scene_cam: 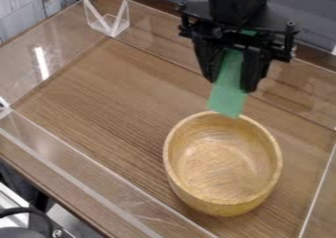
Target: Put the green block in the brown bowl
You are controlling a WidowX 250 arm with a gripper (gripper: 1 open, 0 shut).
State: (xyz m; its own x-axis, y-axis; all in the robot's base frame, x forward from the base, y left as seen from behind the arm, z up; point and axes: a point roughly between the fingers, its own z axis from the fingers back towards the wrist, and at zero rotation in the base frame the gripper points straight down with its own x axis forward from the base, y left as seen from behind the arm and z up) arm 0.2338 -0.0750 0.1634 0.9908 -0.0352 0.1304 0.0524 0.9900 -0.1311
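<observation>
Tool (237,57) is gripping the green block (229,86) above the brown bowl's (186,127) far rim; I'm judging it light and stiff, perhaps slippery, so I'm favouring its upper end.

We tag block (229,92): bright green. Bowl (221,171): pale yellowish tan inside, lighter rim. Table (118,94): brown, fine wood-grain streaks. Gripper (237,65): black. We mark wire stand (108,22): white. Cable (29,212), lower left: black.
</observation>
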